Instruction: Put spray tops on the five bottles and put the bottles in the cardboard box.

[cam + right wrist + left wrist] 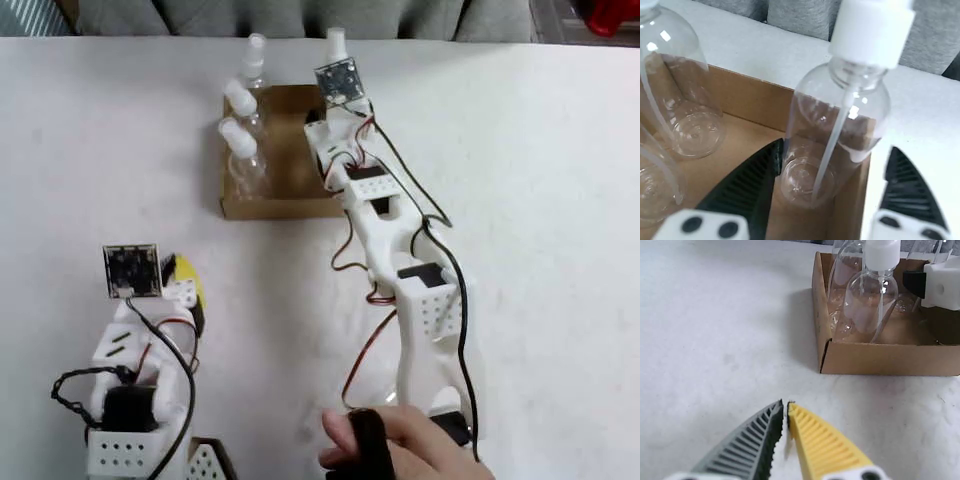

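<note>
Well, clear domed bottles [870, 300], cardbd box [890, 360]

1. White matte table surface [100, 130], faintly mottled, spanning nearly the whole high view. In the left wrist view it shows as a pale, slightly uneven sheet [715, 340].

2. Grey woven fabric cushions [200, 15], set in a row just beyond the table's far edge, with dark vertical seams between them. In the right wrist view the same grey cloth [790, 20] forms the backdrop past the table edge.

3. Glossy red object [612, 15], beyond the far right corner of the table and cut off by the frame edge. Kind cannot be told.

4. Blue-grey striped surface [30, 15], beyond the far left corner, beside the cushions. Kind cannot be told.
</note>
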You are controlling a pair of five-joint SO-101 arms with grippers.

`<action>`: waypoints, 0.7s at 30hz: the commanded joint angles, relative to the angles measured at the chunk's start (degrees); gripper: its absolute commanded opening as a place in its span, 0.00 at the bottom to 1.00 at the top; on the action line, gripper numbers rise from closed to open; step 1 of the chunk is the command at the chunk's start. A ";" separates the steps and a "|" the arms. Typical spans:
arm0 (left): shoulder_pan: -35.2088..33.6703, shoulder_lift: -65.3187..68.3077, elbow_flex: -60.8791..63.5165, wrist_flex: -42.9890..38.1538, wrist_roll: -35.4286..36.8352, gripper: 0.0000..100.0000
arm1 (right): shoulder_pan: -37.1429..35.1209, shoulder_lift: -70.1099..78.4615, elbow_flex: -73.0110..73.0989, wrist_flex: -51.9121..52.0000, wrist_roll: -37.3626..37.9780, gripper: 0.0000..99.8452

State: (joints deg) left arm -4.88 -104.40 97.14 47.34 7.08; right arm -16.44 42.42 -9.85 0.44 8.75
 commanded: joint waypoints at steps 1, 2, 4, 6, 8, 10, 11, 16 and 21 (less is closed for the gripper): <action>-0.40 -0.84 -0.18 -0.35 -0.70 0.02 | -0.04 -1.98 -1.85 0.66 0.09 0.39; -0.40 -0.84 -0.18 -0.35 -0.70 0.02 | -0.04 -1.98 -1.85 0.66 0.09 0.42; -0.40 -0.84 -0.18 -0.35 -0.70 0.02 | -0.04 -1.98 -1.85 0.66 0.09 0.47; -0.40 -0.84 -0.18 -0.35 -0.70 0.02 | -0.04 -1.98 -1.76 0.66 0.09 0.48; -0.40 -0.84 -0.18 -0.35 -0.70 0.02 | -0.04 -1.98 -1.76 0.66 0.09 0.48; -0.40 -0.84 -0.18 -0.35 -0.79 0.02 | -0.04 -1.98 -1.76 0.66 0.00 0.48; -0.40 -0.84 -0.18 -0.35 -0.79 0.02 | -0.04 -2.07 -1.76 0.66 -0.35 0.48; -0.40 -0.84 -0.18 -0.44 -0.79 0.02 | -0.04 -4.70 -0.44 0.75 -5.89 0.48; -0.40 -0.84 -0.18 -0.44 -0.79 0.02 | -0.40 -6.99 2.37 0.48 -6.07 0.48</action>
State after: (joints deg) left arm -4.88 -104.40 97.14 47.34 6.99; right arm -16.62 41.10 -7.74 0.44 3.38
